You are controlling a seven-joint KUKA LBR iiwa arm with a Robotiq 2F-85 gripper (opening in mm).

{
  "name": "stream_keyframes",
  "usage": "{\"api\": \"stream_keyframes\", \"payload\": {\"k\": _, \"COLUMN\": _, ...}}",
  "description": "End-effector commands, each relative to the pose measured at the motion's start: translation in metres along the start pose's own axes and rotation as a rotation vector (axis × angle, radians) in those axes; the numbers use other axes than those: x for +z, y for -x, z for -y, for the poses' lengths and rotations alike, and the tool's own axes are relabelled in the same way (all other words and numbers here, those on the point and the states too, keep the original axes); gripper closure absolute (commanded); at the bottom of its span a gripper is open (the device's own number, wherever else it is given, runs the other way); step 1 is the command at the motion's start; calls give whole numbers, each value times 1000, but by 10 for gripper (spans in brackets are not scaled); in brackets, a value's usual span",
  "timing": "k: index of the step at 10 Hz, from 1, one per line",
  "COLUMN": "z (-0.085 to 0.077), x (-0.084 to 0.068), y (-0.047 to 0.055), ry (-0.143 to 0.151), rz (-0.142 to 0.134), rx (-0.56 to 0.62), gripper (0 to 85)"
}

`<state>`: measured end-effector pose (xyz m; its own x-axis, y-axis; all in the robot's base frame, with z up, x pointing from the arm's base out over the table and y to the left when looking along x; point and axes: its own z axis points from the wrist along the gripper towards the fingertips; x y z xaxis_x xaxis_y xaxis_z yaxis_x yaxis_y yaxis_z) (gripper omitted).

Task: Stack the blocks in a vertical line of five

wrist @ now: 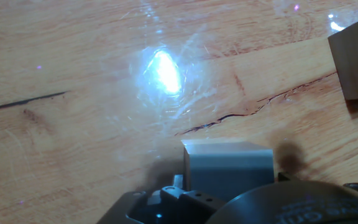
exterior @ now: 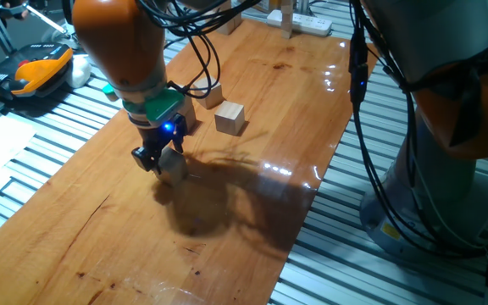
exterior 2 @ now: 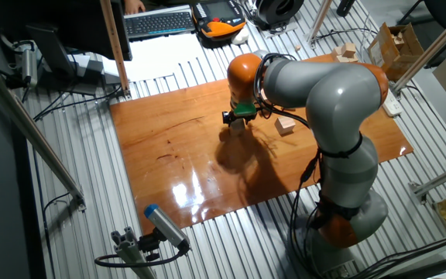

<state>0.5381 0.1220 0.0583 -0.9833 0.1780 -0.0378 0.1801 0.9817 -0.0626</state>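
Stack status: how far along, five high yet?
Done: nothing looks stacked; no block sits on another in any view. In hand: the gripper is low over the table with one block between its fingers, apparently gripped. Left: a loose block lies on the wood behind, another peeks out past the arm; the rest aren't clearly visible. All five levels remain.

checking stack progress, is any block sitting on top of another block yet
No: the loose block lies alone on the table, and the block at the gripper has none under it.
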Motion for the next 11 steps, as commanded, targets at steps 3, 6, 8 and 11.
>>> {"api": "stream_keyframes", "payload": {"k": 3, "z": 0, "x": 0, "y": -1, "ry": 3, "rz": -8, "rx": -7, "gripper": 170}}
{"api": "stream_keyframes", "payload": {"k": 6, "z": -1, "x": 2, "y": -4, "ry": 7, "rz": -7, "rx": -8, "gripper": 170}}
{"api": "stream_keyframes", "payload": {"k": 8, "z": -1, "x": 2, "y": -4, "ry": 13, "rz": -16, "rx": -19, "gripper": 340}}
{"api": "stream_keyframes", "payload": {"k": 11, "z": -1, "x": 2, "y": -3, "ry": 19, "rz": -29, "rx": -35, "gripper": 510}}
